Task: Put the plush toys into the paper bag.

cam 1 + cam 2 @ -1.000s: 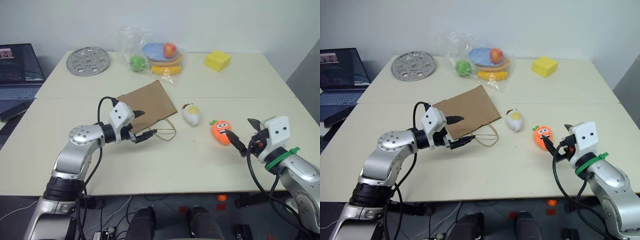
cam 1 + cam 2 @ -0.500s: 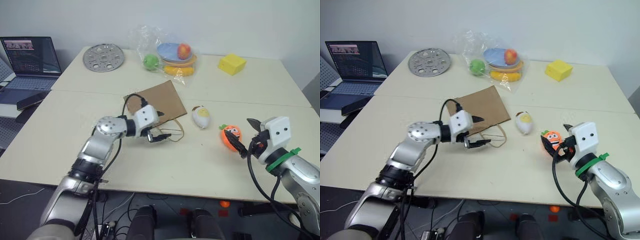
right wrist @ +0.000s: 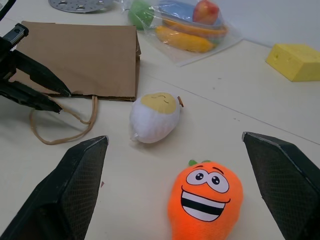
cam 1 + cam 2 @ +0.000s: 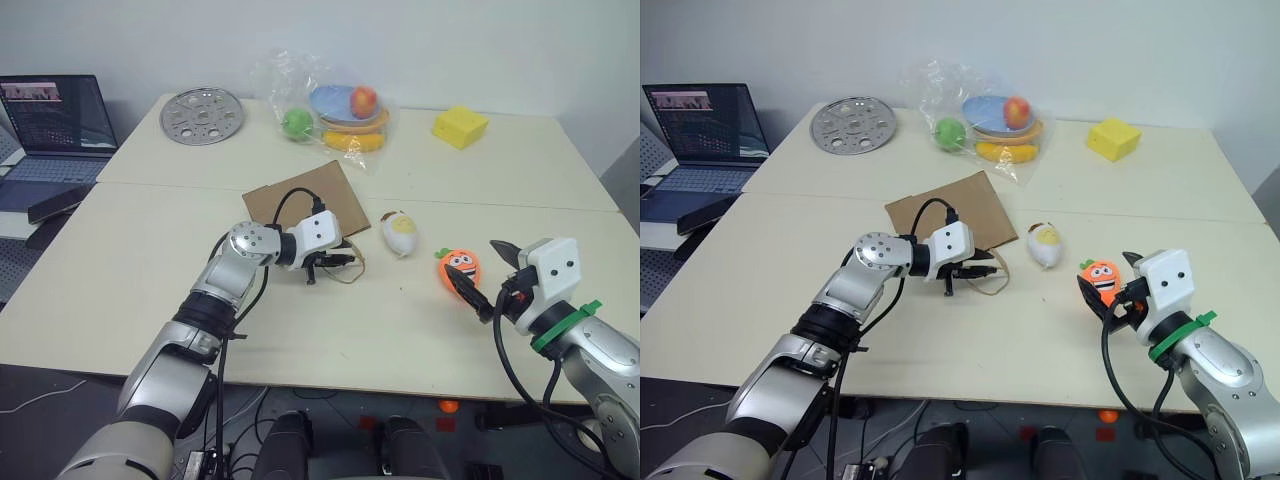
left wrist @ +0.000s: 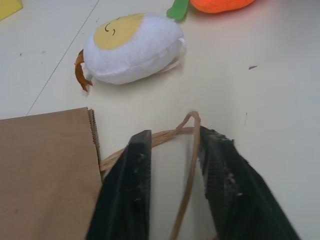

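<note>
The paper bag [image 4: 305, 203] lies flat near the table's [image 4: 140, 260] middle, its mouth and loop handle [image 5: 186, 150] turned toward the front edge. The handle is straddled by the left gripper [image 5: 172, 170], its fingers narrowly parted. The egg toy [image 4: 401, 232] and carrot toy [image 4: 458, 269], long axes front-to-back, lie outside the bag toward the right edge. The right gripper [image 3: 185, 175] is spread wide before the carrot. Fruit is held in a clear plastic bag [image 4: 320, 110] near the far edge.

2 silver-grey metal arms with rounded joint housings are seen. Each wrist carries a white box-shaped module marked with 2 small dark dots, and black cables are looped beside it. The left gripper [image 4: 980, 269] and right gripper [image 4: 483, 276] are fitted with black, tapered, textured fingers. A green band is wrapped around the right forearm.
</note>
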Motion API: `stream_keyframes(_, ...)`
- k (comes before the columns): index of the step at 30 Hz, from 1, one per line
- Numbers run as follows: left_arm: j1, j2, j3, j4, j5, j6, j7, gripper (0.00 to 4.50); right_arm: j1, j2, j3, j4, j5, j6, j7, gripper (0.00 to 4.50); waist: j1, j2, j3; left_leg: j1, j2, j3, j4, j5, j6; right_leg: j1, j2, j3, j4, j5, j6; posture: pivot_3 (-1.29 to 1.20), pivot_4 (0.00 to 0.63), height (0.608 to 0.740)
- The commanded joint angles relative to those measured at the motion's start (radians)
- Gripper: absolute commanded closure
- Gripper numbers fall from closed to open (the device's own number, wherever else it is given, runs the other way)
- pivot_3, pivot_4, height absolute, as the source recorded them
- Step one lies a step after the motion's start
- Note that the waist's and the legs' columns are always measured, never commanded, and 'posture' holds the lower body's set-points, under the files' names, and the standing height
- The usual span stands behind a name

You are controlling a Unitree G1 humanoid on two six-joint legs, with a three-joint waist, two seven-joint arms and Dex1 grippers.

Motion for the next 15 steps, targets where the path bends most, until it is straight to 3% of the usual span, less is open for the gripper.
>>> stream_keyframes(1, -0.035, -0.001, 0.002, 0.016, 0.008, -0.022, -0.034, 4.46, -0.014, 0.002, -0.007, -0.033, -0.006, -0.011, -0.014, 0.0, 0.0, 0.0, 0.0, 0.0, 0.0, 0.0, 0.0, 0.0, 0.0, 0.0, 0.0, 0.0, 0.0, 0.0, 0.0, 0.0, 0.15, 0.74)
stream_keyframes(8, -0.063, -0.009, 0.027, 0.028, -0.013, -0.02, -0.078, 4.46, -0.033, -0.001, 0.011, -0.032, -0.001, -0.008, -0.018, 0.0, 0.0, 0.0, 0.0, 0.0, 0.0, -0.001, 0.0, 0.0, 0.0, 0.0, 0.0, 0.0, 0.0, 0.0, 0.0, 0.0, 0.15, 0.74)
stream_keyframes(11, -0.121, 0.008, 0.13, -0.043, -0.177, 0.187, -0.172, 4.46, -0.075, 0.011, 0.073, -0.033, 0.01, 0.01, -0.017, 0.0, -0.002, 0.0, 0.0, 0.0, 0.0, -0.001, 0.0, 0.0, 0.0, 0.0, 0.0, 0.0, 0.0, 0.0, 0.0, 0.0, 0.15, 0.74)
stream_keyframes(15, -0.185, 0.045, 0.211, -0.073, -0.291, 0.337, -0.239, 4.46, -0.142, 0.033, 0.173, 0.006, -0.015, 0.007, -0.02, 0.0, -0.005, 0.0, 0.0, -0.001, 0.0, -0.003, 0.0, 0.0, 0.0, -0.001, 0.001, -0.001, 0.001, 0.0, 0.0, 0.0, 0.15, 0.74)
